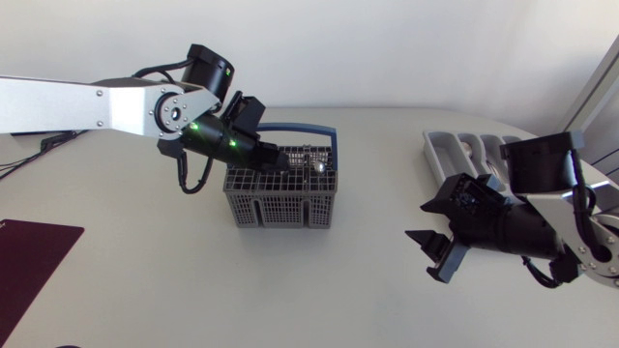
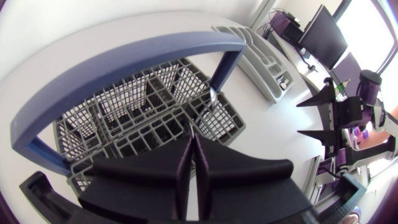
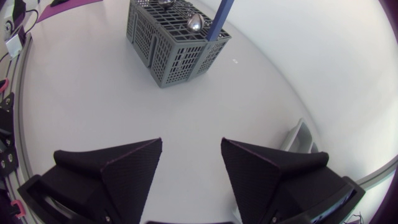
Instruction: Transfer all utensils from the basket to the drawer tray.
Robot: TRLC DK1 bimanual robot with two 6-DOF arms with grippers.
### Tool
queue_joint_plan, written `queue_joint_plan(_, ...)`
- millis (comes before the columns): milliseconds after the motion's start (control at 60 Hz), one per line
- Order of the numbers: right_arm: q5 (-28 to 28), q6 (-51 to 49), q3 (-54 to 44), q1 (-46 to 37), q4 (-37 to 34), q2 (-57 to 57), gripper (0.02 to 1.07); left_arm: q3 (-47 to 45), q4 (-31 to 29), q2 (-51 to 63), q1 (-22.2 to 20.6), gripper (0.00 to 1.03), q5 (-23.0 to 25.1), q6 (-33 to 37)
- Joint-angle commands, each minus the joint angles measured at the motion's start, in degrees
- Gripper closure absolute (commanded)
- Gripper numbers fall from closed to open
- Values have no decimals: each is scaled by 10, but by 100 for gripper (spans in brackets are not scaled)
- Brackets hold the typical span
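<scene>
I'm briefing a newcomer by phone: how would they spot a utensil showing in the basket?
Start at the grey plastic mesh basket with the blue arched handle, mid-table. Near its right end, by the handle's post, a shiny metal spoon stands bowl up, handle running down into the mesh. It gleams amid dull grey mesh.

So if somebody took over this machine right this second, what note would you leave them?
The left end effector is shut, down at the basket; I can see nothing held in it.
The right end effector is open and empty, over the table, near the tray but apart from it.
A spoon stands in the basket.
Done: not all, since the spoon is still in the basket.
Left: move the spoon, and anything else in the basket, to the tray.
</scene>
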Motion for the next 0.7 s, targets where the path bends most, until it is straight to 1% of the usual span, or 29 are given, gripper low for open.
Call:
queue_joint_plan(0,5,12,-8,6,2,-1,37,7,-3,-34,9,100,19,-15)
queue_joint_plan(100,4,12,-7,7,1,-5,37,4,-4,-52,18,100,37,-26)
queue_joint_plan(383,4,25,3,21,-1,-14,37,-19,-7,-132,47,100,112,-48)
queue_joint_plan(683,2,49,19,35,-1,-48,37,-47,-18,-223,48,100,142,-55)
